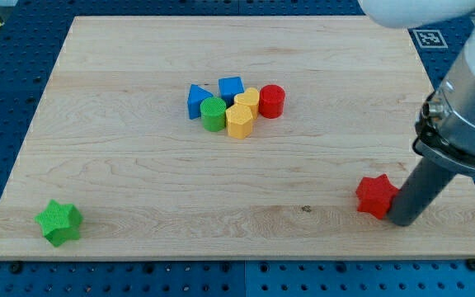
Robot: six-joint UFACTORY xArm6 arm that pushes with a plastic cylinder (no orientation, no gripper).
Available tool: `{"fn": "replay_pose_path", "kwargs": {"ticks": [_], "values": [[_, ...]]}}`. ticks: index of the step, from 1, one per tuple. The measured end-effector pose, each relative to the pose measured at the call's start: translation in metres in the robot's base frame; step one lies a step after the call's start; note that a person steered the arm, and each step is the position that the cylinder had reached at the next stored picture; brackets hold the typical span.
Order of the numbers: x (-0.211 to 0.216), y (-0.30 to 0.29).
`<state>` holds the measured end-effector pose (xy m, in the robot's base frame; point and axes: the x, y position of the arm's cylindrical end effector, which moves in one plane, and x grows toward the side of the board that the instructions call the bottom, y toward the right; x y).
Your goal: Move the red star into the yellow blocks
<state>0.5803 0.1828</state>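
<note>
The red star (375, 195) lies near the view's bottom right of the wooden board. My tip (402, 221) rests just to its right, touching or nearly touching it. Two yellow blocks sit in a cluster above the board's middle: a yellow hexagon (239, 120) and a second yellow block (248, 101) behind it, whose shape I cannot make out. The red star is far from them, down and to the right.
Around the yellow blocks stand a green cylinder (213, 114), a blue triangle-like block (197, 101), a blue block (231, 87) and a red cylinder (271, 101). A green star (59, 222) lies at the bottom left. The board's edge (237, 261) runs along the bottom.
</note>
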Motion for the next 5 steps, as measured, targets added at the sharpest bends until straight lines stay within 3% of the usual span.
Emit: {"fn": "replay_pose_path", "kwargs": {"ticks": [3, 5], "values": [[-0.015, -0.063], [-0.023, -0.046]]}}
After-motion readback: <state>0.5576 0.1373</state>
